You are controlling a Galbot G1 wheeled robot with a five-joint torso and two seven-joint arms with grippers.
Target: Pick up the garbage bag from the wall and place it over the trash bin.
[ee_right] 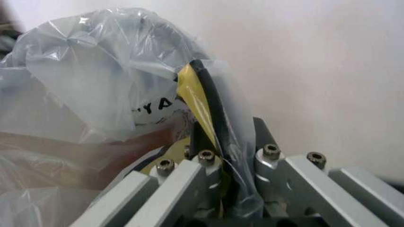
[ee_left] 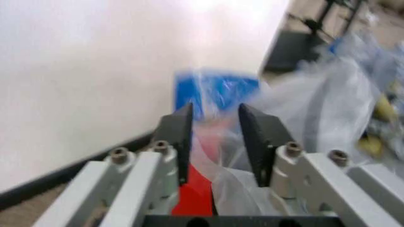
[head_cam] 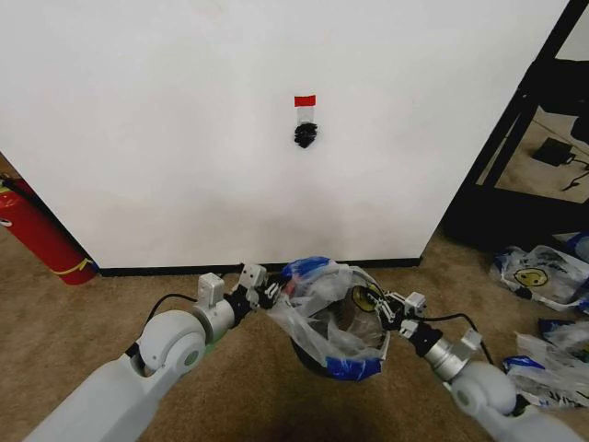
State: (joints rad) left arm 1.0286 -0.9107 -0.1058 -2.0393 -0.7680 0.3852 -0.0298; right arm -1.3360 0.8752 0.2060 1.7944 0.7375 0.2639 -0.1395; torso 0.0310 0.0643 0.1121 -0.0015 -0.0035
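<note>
- Translucent garbage bag (head_cam: pixel 324 313) spread over trash bin (head_cam: pixel 309 357); draping step under way.
- Left pincer (head_cam: pixel 272 293) is opening; right pincer (head_cam: pixel 386 308) clamps plastic.
- We judge next: tug edges below rim, release.

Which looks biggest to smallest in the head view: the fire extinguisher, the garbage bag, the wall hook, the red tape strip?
1. Garbage bag
2. Fire extinguisher, partly cut off at the edge, so close to the bag
3. Wall hook
4. Red tape strip, near the hook's size

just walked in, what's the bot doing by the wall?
It is fitting the garbage bag over the trash bin on the carpet below the wall. The left pincer has plastic between its fingers on one side. The right pincer grips the bag on the other. The hook is bare.
</note>
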